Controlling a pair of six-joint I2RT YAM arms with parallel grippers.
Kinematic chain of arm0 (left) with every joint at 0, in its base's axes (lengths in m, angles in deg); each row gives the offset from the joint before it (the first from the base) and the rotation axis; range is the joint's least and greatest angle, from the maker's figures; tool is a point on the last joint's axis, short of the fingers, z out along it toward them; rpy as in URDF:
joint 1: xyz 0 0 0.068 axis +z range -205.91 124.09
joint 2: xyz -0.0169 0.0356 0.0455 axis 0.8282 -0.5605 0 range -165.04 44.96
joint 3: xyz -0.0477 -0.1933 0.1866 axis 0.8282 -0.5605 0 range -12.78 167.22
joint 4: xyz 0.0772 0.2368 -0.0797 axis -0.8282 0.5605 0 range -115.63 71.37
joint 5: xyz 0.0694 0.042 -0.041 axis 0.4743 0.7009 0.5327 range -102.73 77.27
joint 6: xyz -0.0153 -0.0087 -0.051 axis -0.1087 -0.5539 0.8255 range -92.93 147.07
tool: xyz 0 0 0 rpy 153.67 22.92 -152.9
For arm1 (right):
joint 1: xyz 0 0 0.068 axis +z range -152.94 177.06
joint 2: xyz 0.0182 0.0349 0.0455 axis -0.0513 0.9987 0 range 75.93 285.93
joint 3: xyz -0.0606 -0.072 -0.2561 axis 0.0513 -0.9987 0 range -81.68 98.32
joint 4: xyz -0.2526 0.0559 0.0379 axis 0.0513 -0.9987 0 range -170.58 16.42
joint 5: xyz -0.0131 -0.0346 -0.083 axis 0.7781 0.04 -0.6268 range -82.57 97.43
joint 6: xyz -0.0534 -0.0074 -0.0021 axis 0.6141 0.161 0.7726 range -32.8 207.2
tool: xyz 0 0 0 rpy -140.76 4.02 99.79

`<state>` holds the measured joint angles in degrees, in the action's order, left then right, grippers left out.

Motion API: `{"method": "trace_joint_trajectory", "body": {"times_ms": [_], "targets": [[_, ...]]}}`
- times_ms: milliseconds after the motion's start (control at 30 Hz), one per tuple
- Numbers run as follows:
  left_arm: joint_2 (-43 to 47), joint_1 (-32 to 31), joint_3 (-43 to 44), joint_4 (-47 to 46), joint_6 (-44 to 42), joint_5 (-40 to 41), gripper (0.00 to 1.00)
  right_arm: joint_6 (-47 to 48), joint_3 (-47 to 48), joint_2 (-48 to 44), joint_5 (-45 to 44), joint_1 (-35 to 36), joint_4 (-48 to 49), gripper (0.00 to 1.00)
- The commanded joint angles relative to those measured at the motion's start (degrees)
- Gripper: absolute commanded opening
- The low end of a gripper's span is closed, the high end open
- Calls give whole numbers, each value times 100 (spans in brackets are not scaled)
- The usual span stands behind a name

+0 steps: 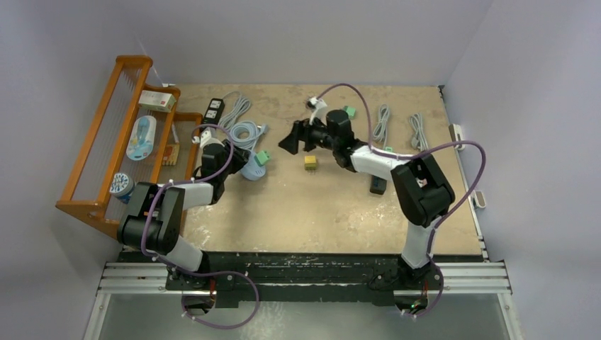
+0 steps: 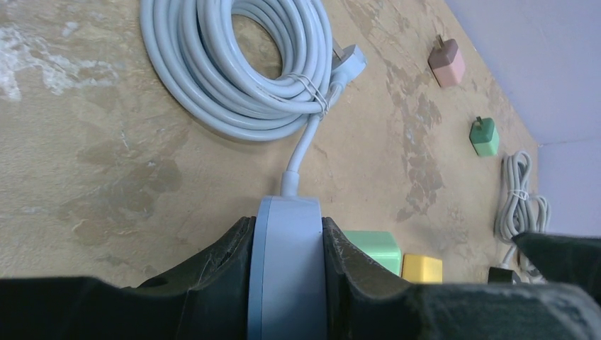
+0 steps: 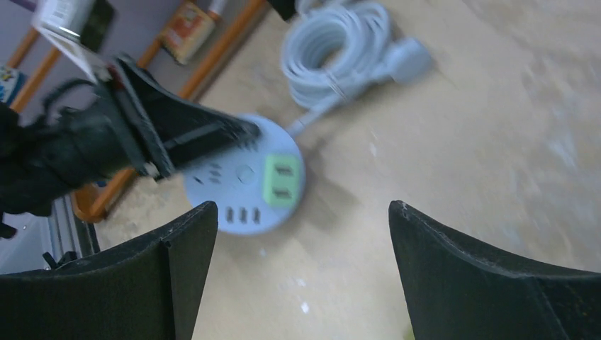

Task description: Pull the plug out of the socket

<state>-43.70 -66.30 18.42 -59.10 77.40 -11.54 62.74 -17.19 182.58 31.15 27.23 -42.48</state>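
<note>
One stained tan tabletop (image 1: 319, 205), lavender walls (image 1: 319, 35): left gripper (image 2: 287, 225) clenched on the round socket (image 3: 241, 198), green plug (image 3: 281, 178) seated in it; right gripper (image 3: 301, 212) released, near the socket.

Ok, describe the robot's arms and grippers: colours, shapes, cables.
The left arm and right arm have bulky black joint housings joined by white links. A purple cable loops loosely along each. The left gripper and right gripper each have two broad, matte black fingers tapering to wedge tips. No markings are readable.
</note>
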Motion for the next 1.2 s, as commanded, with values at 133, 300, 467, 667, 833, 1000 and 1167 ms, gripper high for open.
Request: {"method": "trace_joint_trajectory", "body": {"times_ms": [133, 300, 467, 667, 833, 1000, 1167], "targets": [[95, 11, -15, -869, 6, -567, 0, 588, 1677, 1227, 614, 394, -340, 87], [82, 11, -51, -942, 54, -615, 0, 632, 2154, 1728, 872, 507, -686, 82], [17, 11, -91, -1020, 85, -618, 0, 657, 2095, 1877, 1159, 593, -669, 76], [-80, 32, -157, -1090, 133, -492, 0, 619, 2163, 2016, 1496, 658, -749, 63], [-107, 64, -180, -1092, 149, -433, 0, 734, 2413, 2033, 1846, 662, -1231, 0], [-112, 70, 113, 63, -91, 304, 0, 1751, 2126, 973, -2316, 956, -1985, 0], [-202, 154, 397, 908, -284, 897, 0, 1481, 867, -166, 1489, 80, -405, 0]]}}
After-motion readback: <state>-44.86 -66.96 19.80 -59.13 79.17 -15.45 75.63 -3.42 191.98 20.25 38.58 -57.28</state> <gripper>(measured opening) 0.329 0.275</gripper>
